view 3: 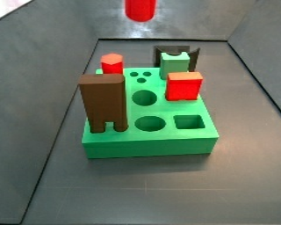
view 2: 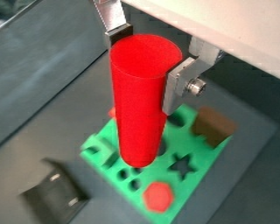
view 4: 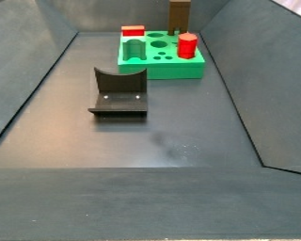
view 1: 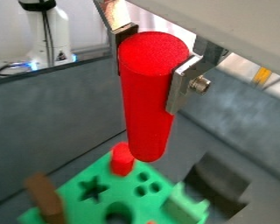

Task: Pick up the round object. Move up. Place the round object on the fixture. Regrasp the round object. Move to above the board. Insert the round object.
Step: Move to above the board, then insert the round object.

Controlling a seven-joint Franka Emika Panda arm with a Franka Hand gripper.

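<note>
In both wrist views the gripper (view 1: 154, 59) is clamped on one round object (view 1: 147, 96), held upright for insertion, high above the board (view 3: 149, 141). On the board, left to right in a side view: one brown block (view 3: 103, 103), one hexagonal peg (view 3: 111, 63), one red cube (view 3: 184, 85).

I am looking down into a dark grey bin: its matte floor (view 4: 153, 141) is catching a soft sheen, and sloping grey walls (view 4: 34, 85) are rising around it. My gripper (view 1: 154, 66) is hanging high above that floor; beyond one wall, white lab gear (view 1: 46, 35) is standing in bright light
</note>
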